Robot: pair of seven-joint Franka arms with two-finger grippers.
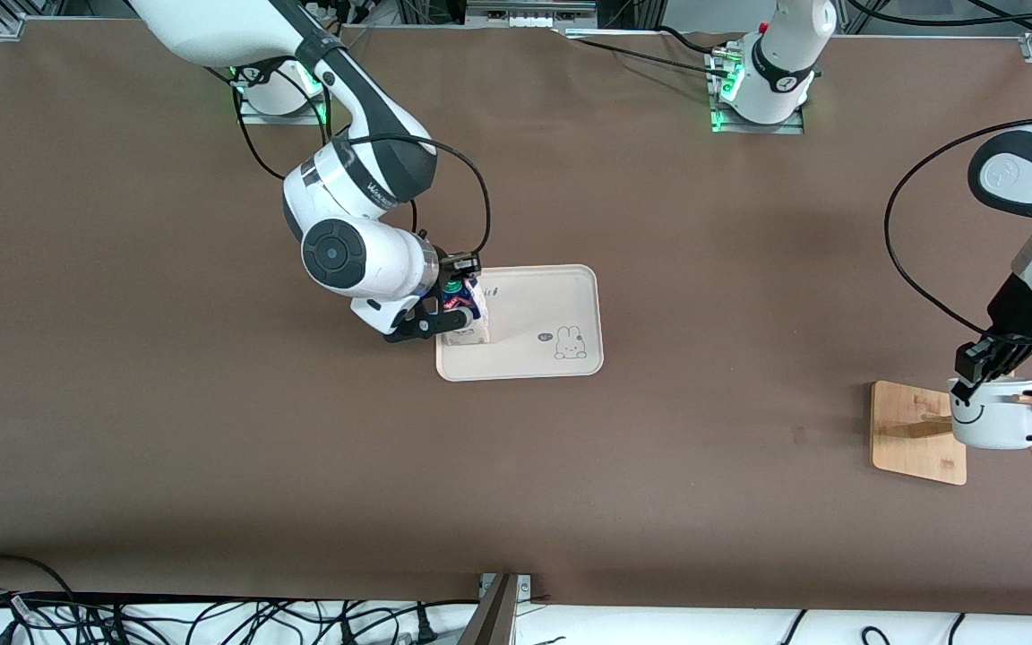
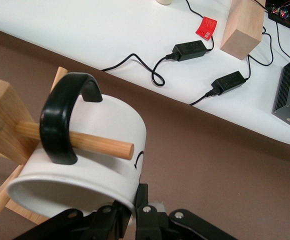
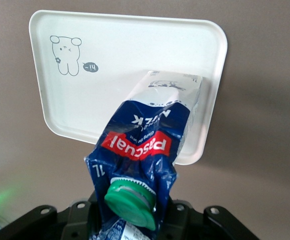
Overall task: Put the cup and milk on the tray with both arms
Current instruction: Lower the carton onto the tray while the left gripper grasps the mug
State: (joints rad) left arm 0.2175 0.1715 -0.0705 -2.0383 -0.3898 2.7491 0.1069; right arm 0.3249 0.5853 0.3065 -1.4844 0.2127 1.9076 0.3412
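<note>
Cup (image 1: 991,421) pinched at its rim by left end effector (image 1: 977,369) over rack (image 1: 915,434) near the counter (image 1: 211,448) edge at the left arm's end; milk (image 1: 465,315) clamped in right end effector (image 1: 453,296) on tray (image 1: 561,300) edge, mid-counter.

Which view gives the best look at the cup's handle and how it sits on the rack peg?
The left wrist view: the cup fills it, its black handle looped around a wooden peg, the left gripper on its rim. The front view shows the cup small, peg mostly hidden. The right wrist view does not show it.
</note>
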